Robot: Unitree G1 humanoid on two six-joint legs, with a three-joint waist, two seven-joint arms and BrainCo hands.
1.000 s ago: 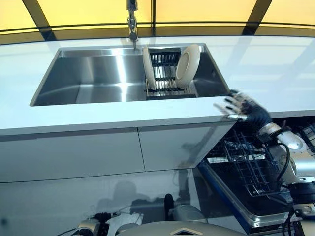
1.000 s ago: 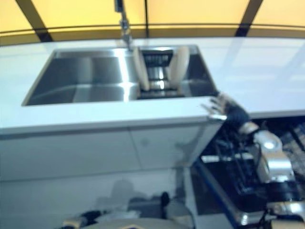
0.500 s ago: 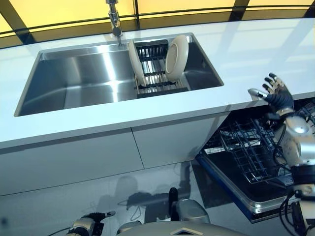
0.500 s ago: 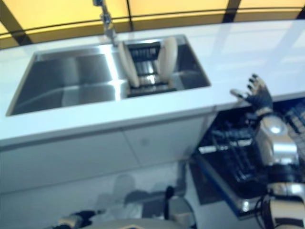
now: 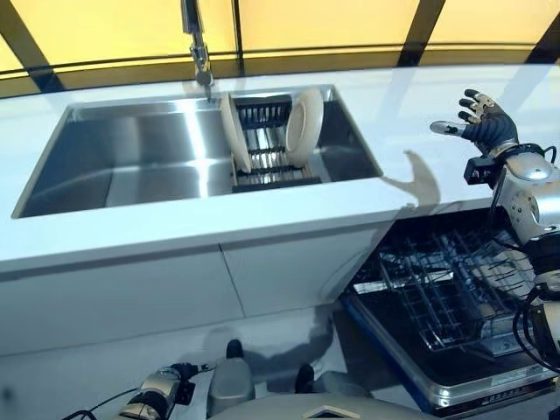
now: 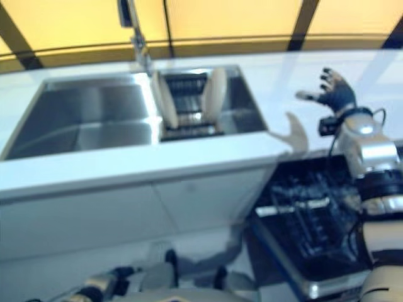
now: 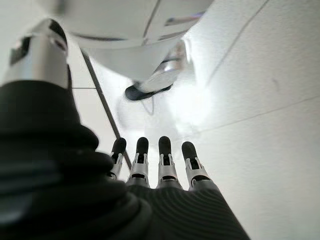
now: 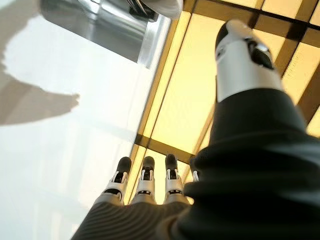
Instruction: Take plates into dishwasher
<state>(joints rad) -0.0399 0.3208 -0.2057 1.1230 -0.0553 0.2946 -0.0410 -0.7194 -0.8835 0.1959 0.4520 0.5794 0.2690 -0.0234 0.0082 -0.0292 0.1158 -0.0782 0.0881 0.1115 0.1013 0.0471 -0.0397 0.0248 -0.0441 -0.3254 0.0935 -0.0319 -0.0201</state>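
Note:
Two cream plates stand on edge in a black dish rack (image 5: 262,149) at the right end of the steel sink (image 5: 131,157): one (image 5: 229,133) on the rack's left, one (image 5: 304,128) on its right. My right hand (image 5: 481,122) is raised above the white counter, well right of the sink, fingers spread and holding nothing. Below it the dishwasher's wire rack (image 5: 446,289) is pulled out and holds no plates. My left hand (image 7: 160,170) hangs low near the floor with straight fingers, empty.
A tap (image 5: 194,44) rises behind the sink. The white counter (image 5: 411,105) stretches to the right of the sink. White cabinet fronts (image 5: 157,289) lie below it, with the open dishwasher door (image 5: 411,359) jutting out at lower right.
My right hand has risen from the counter's front edge by the dishwasher to above the counter top, staying open. The camera view has shifted as well.

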